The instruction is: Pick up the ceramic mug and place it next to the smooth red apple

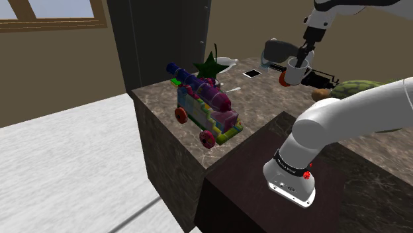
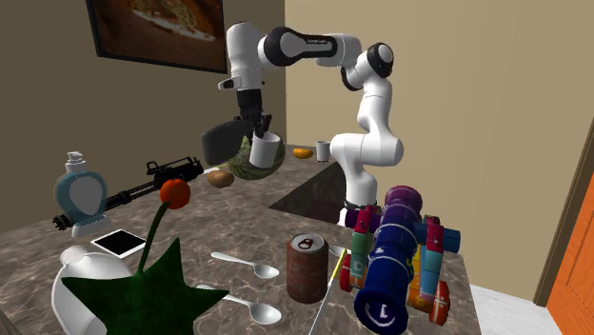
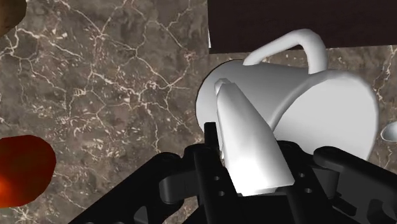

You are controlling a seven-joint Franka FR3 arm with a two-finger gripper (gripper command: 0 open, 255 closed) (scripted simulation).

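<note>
**Mug pinched in claw, up off the tabletop, apple close by**

My claw (image 2: 258, 127) is clamped on the white mug (image 3: 318, 102). One finger (image 3: 245, 137) goes down inside the mouth; the other I take to be outside the wall, so it's a rim pinch. That makes sense: the handle (image 3: 299, 44) stays free on the far side, and the mug hangs mouth-up under me, ready to go down upright.

The mug looks clear of the dark marbled tabletop (image 3: 114, 76), not resting on it. The red apple (image 3: 19, 172) sits on the tabletop off to one side of the claw, near the mug but apart from it. My judgement: the carry is mostly done. What's left is to lower the mug beside the apple without nudging it, since a round apple will roll.

Further out there's a dark grey lump (image 2: 224, 141) just beside the mug; I can't tell what it is. Beyond that are a green melon (image 1: 361, 87) and a black rifle (image 2: 143, 193).

Counts:
- mugs 2: mine plus a second white mug (image 2: 324, 150) near my base
- apple 1
- spoons (image 2: 243, 264) 2
- can (image 2: 306, 269) 1
- phone (image 2: 119, 242) 1
- toy cannon cart (image 2: 395, 257) 1
- orange (image 2: 303, 151) 1
- brown round thing (image 2: 221, 178) 1
- melon 1
- rifle 1
</note>
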